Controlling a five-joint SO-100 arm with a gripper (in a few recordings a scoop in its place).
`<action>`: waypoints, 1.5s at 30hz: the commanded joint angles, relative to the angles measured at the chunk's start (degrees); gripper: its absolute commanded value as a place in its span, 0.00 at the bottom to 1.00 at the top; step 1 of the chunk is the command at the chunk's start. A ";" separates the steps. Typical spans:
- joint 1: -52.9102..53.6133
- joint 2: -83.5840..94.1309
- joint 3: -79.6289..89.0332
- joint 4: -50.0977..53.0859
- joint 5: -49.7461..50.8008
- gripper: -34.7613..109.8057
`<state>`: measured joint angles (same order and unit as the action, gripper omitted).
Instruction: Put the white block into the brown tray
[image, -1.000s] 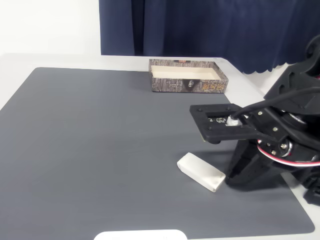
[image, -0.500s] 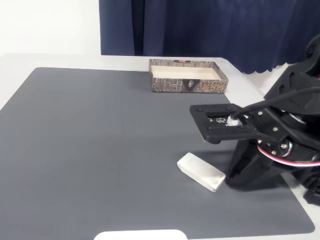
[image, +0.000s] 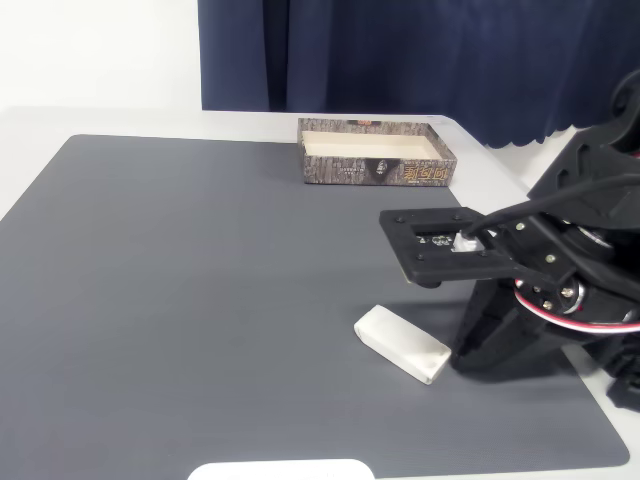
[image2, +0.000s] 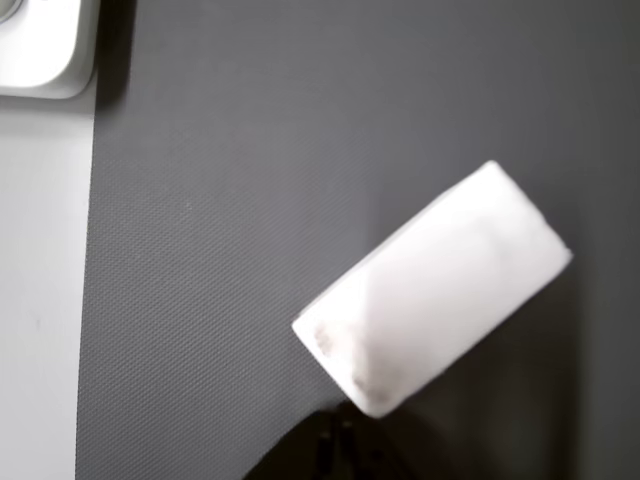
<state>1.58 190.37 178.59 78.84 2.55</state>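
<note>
The room is evenly and brightly lit, soft light from above, no hard glare on the dark grey matte mat (image: 200, 300). In the fixed view the picture is sharp; the small flat white rectangular block (image: 402, 343) casts only a faint shadow, and a broader soft one sits under the black arm (image: 540, 300). In the wrist view the block (image2: 435, 290) looks blurred and overexposed at its upper right, greyer toward its lower left, with a dark shadow pooling below it.

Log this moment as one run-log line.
white block: flat on grey mat, ungrasped | brown tray: far edge of mat, holds nothing | tool: beside block, state unclear | step: grasp not yet made
</note>
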 joint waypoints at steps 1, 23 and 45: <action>0.26 -0.53 -0.18 0.79 0.44 0.24; 0.26 -0.53 -0.18 0.79 0.44 0.24; 2.55 -13.27 -10.28 1.14 -1.67 0.24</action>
<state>3.52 182.99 173.41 79.10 2.20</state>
